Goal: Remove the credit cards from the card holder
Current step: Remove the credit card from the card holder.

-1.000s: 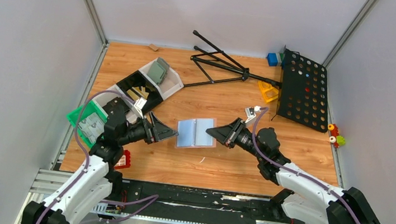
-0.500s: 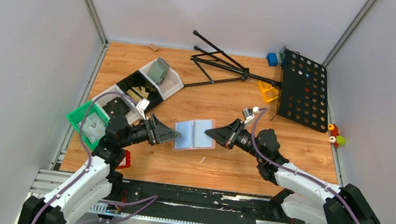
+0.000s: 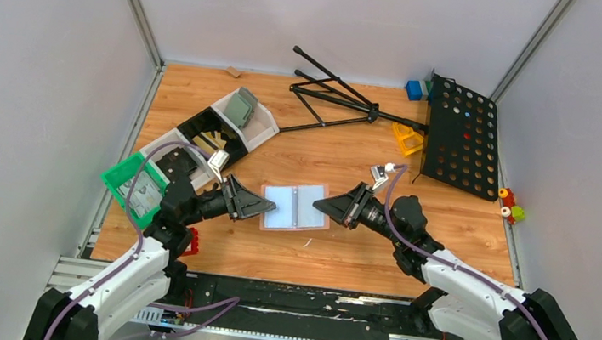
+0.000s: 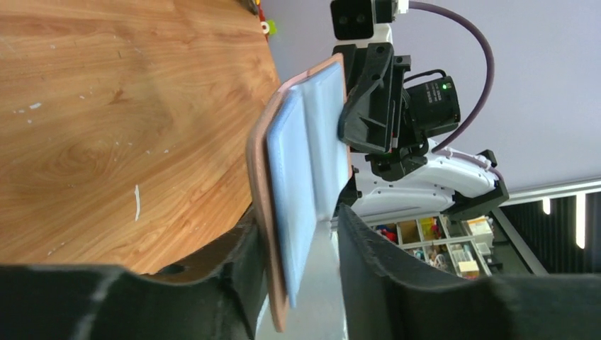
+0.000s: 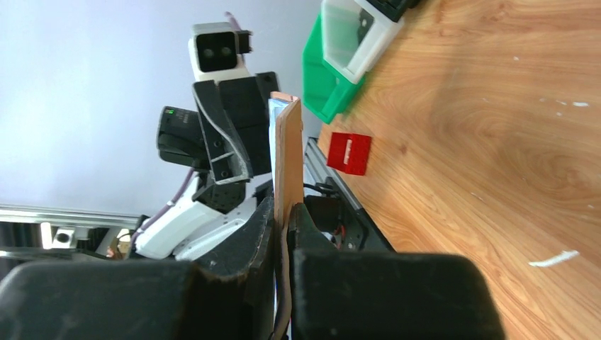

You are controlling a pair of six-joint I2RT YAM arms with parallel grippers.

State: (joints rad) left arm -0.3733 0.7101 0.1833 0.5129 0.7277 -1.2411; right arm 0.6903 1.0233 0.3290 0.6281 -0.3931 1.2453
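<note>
Observed left gripper (image 3: 263, 208) straddling the left edge of the card holder (image 3: 297, 207), fingers parted, one clear of the blue face. Noted card holder spread open, blue side up, above the table (image 3: 351, 150) between both grippers. Found right gripper (image 3: 324, 204) pinched on its right salmon edge.

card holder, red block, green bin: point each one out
card holder (image 3: 280, 207), top view, left blue-grey panel
red block (image 5: 349, 153), right wrist view, its red face
green bin (image 5: 324, 88), right wrist view, outer wall
</note>
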